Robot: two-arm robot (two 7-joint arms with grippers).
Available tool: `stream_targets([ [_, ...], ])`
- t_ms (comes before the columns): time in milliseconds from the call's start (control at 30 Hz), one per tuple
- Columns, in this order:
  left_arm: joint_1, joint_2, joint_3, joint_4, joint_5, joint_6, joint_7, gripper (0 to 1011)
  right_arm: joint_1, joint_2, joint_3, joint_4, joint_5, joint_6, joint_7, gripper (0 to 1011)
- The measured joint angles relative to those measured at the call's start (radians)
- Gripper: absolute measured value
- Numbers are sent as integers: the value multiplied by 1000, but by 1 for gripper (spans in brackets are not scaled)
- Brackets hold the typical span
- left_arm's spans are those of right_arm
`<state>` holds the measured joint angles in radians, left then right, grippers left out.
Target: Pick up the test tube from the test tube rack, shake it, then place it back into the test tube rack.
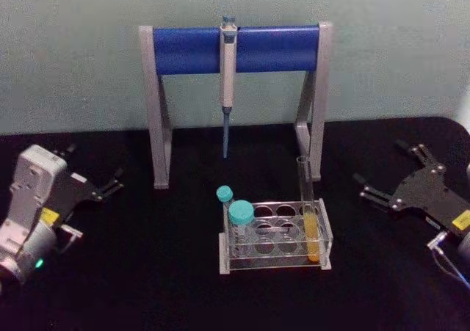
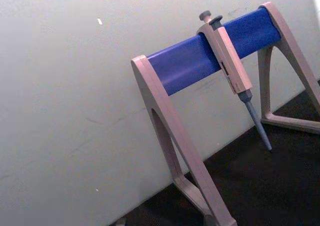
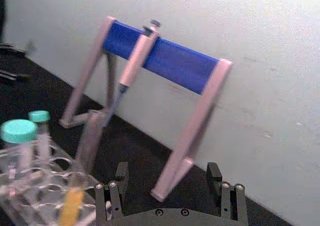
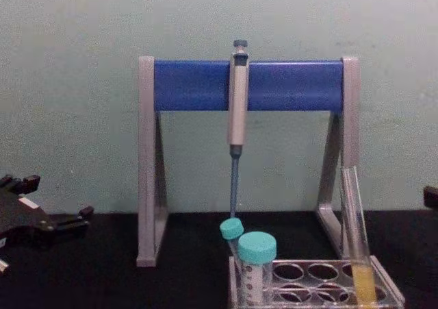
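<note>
I am holding the right tool (image 1: 380, 162) spread and empty at the frame's right, facing the test tube (image 1: 308, 206) leaning in the right end of the test tube rack (image 1: 273, 266) at lower centre, probably ready to reach in, while the left tool (image 1: 114, 183) is sitting parked at the left.

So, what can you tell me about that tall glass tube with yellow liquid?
The test tube is a long, thin, clear glass tube, uncapped, with yellow-orange liquid in its lower part. It stands slightly tilted in a hole at the right end of the test tube rack, which alone touches it.
</note>
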<state>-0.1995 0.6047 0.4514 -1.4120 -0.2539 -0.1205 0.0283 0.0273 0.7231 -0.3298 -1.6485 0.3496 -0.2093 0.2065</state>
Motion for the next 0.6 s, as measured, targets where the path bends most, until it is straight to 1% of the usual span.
stream_targets([
  [67,0,0,0,0,0,0,0,1001,0,0,-1,-2,9,-2,24,1000],
  [100,0,0,0,0,0,0,0,1001,3,-1,-5,-3,20,-4,49,1000],
  [200,0,0,0,0,0,0,0,1001,12,-6,-10,1,39,-8,90,1000],
  [233,0,0,0,0,0,0,0,1001,18,-11,-13,4,51,-11,116,1000],
  [400,0,0,0,0,0,0,0,1001,37,-28,-21,16,86,-11,183,1000],
  [467,0,0,0,0,0,0,0,1001,47,-40,-26,23,105,0,211,1000],
  [600,0,0,0,0,0,0,0,1001,66,-62,-34,39,129,28,248,1000],
])
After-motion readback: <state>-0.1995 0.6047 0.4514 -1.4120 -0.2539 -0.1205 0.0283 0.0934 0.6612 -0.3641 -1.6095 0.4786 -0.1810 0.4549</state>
